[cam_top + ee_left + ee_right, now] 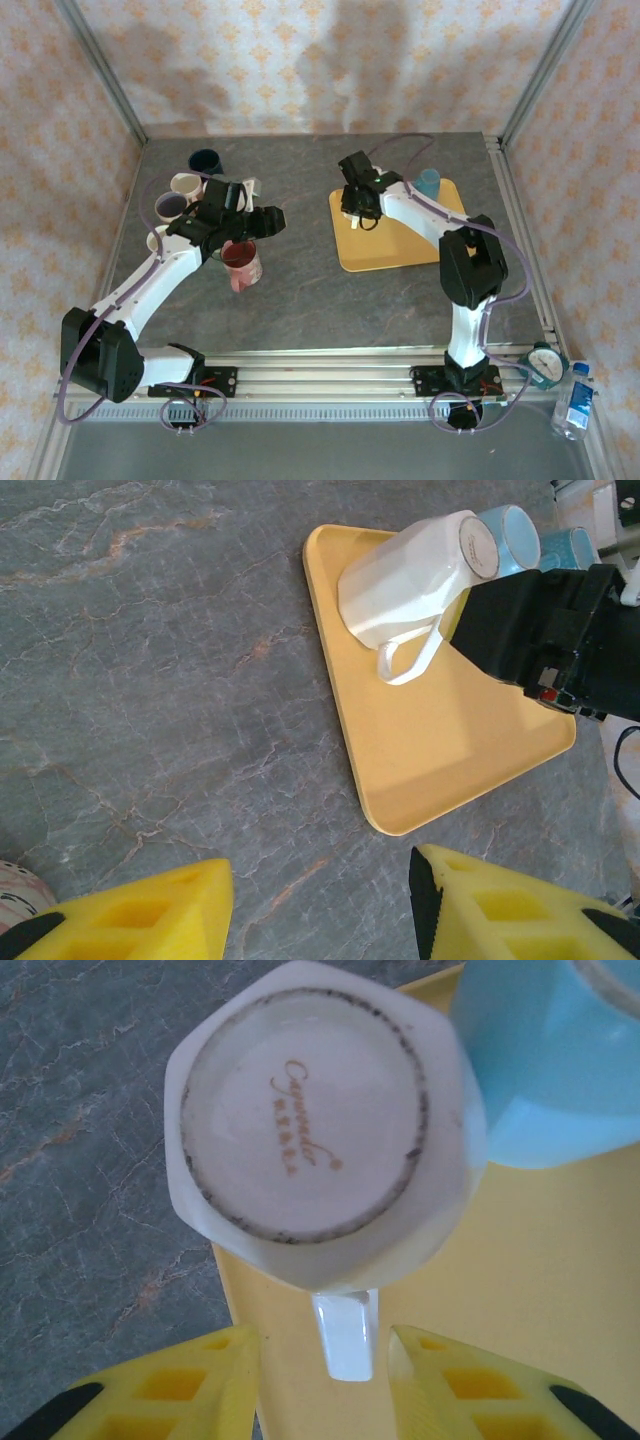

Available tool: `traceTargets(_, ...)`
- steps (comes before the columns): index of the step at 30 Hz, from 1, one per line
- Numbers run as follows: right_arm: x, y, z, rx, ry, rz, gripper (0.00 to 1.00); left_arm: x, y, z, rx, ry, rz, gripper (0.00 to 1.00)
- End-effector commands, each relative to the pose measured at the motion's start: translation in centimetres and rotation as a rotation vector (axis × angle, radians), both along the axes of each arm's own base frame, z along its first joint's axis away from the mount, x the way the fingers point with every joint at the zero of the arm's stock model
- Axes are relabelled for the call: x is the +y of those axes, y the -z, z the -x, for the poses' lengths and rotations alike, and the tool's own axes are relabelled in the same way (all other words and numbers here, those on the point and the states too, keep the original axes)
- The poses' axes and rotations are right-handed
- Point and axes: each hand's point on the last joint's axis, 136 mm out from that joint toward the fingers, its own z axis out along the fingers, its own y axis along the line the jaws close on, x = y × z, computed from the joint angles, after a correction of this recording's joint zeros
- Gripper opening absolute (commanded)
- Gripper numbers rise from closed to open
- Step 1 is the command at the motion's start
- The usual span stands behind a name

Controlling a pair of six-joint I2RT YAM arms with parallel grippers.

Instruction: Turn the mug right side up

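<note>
White mug upside down on yellow tray, tray's far-left corner, right half of tabletop. Blue mug just beside. Right hand released, fingers flanking handle, not touching. Left hand released, empty.

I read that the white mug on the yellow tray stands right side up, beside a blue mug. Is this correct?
Not quite. The white mug stands upside down: in the right wrist view its marked base faces up at the camera. The rest holds: it is on the yellow tray, beside a blue mug.
</note>
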Motion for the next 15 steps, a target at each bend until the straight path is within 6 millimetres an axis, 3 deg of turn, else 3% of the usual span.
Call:
traceTargets(1,-0.6,0.0,-0.4,0.009,0.07,0.037,0.39,0.3,-1.0,-0.1,-0.042,0.009,-0.004,0.5)
traceTargets(15,-0.4,2.1,-0.8,0.062,0.056,0.081,0.32,0.2,-0.8,0.0,-0.037,0.005,0.015,0.48)
